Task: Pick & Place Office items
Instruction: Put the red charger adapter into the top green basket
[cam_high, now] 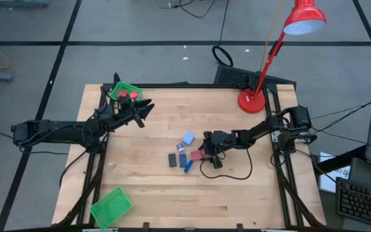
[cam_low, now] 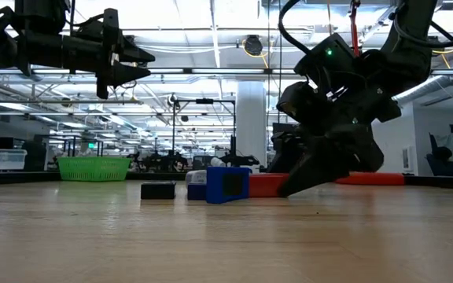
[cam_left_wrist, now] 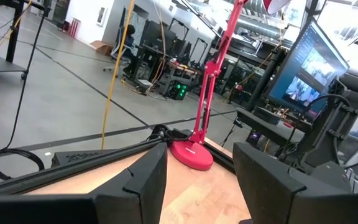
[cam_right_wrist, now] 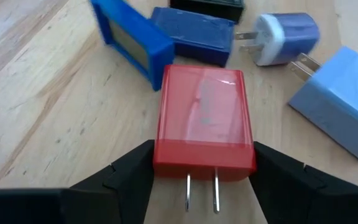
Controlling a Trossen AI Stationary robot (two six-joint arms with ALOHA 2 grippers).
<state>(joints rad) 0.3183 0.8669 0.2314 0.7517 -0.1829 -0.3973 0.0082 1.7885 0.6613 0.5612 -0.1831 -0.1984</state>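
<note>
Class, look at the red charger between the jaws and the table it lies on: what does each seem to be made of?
Red charger: probably glossy moulded plastic, since it shows glare, with two bright, likely metal prongs. Table: wood, judging by its pale visible grain.

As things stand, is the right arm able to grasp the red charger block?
Probably yes. The right end effector is low at the table with open fingers on either side of the red charger block; nothing lies between them.

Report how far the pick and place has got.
Done: two red items lie in the far green tray, the left gripper hovering open beside it. In hand: the right gripper, jaws either side of the red plug block, closing. Left: light-blue adapter, white-blue plug, blue pieces, black rectangle. Near tray looks empty.
</note>
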